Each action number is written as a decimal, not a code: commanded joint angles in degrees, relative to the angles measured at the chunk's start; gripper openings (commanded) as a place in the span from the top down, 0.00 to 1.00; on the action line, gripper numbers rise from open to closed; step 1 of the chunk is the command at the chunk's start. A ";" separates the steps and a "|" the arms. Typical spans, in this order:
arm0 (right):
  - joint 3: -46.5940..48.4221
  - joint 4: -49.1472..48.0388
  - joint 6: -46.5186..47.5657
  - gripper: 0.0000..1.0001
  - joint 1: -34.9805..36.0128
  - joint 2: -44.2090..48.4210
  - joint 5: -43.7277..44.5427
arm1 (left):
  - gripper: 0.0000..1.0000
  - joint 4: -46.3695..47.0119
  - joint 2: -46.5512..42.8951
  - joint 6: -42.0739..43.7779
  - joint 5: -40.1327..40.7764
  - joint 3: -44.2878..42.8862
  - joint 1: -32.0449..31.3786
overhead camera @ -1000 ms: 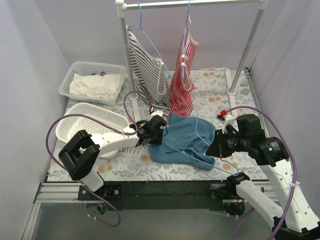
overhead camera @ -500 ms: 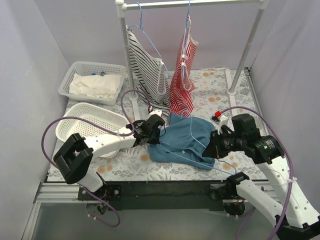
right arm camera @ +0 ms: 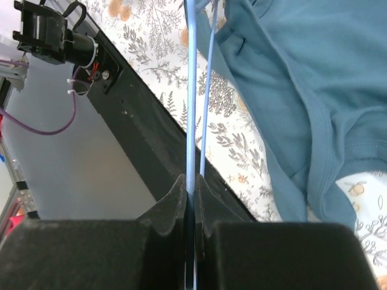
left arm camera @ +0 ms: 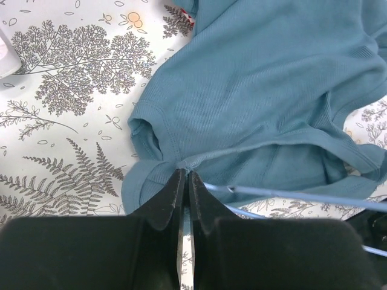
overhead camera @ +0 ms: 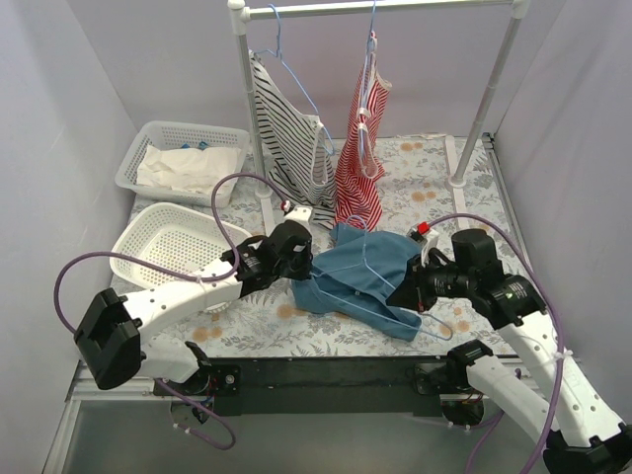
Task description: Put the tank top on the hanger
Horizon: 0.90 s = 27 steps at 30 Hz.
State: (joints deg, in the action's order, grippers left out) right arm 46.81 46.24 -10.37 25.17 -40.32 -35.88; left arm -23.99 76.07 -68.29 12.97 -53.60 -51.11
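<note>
The teal tank top (overhead camera: 367, 273) lies bunched on the floral table, mid-front. My left gripper (overhead camera: 304, 265) is at its left edge, shut on a fold of its hem (left arm camera: 185, 164). The light-blue wire hanger (overhead camera: 380, 308) lies across the top, its hook toward the striped tops. My right gripper (overhead camera: 405, 296) is shut on the hanger's wire (right arm camera: 191, 121) at the top's right side. In the left wrist view the hanger wire (left arm camera: 290, 196) runs over the tank top's lower part. The right wrist view shows the tank top (right arm camera: 302, 84) to the right of the wire.
A rail (overhead camera: 385, 8) at the back holds a black-and-white striped top (overhead camera: 291, 138) and a red-and-white striped top (overhead camera: 363, 163) on hangers. A white basket (overhead camera: 163, 242) and another white basket (overhead camera: 183, 163) with cloth stand at the left. The rail's right post (overhead camera: 484, 109) stands at back right.
My left arm has swung its elbow left and closed its gripper on the tank top's left edge. My right gripper has moved a little left and forward with the hanger, whose wire now lies lower across the top.
</note>
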 commanded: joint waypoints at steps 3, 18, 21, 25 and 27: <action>-10.74 -21.78 -5.09 0.99 0.23 3.57 -9.88 | 1.00 1.30 -6.90 2.20 -1.81 3.68 0.14; -21.84 -44.56 -11.86 0.99 5.32 -1.24 -8.16 | 1.00 5.62 -9.54 4.83 -3.04 7.02 0.14; -22.46 -48.26 -12.04 0.99 9.36 -3.88 -4.48 | 1.00 6.23 -9.54 4.83 -3.12 6.93 0.05; -22.64 -50.45 -11.25 0.99 12.45 -7.14 2.20 | 0.98 7.29 -9.45 5.10 -5.15 6.84 0.14; -23.25 -52.03 -11.25 0.99 12.89 -7.50 4.05 | 0.89 7.38 -9.63 5.10 -5.15 7.46 0.05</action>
State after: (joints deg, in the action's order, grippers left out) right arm 24.32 2.04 -21.23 36.84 -47.05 -37.36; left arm -18.70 67.31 -64.12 9.10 -46.92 -51.11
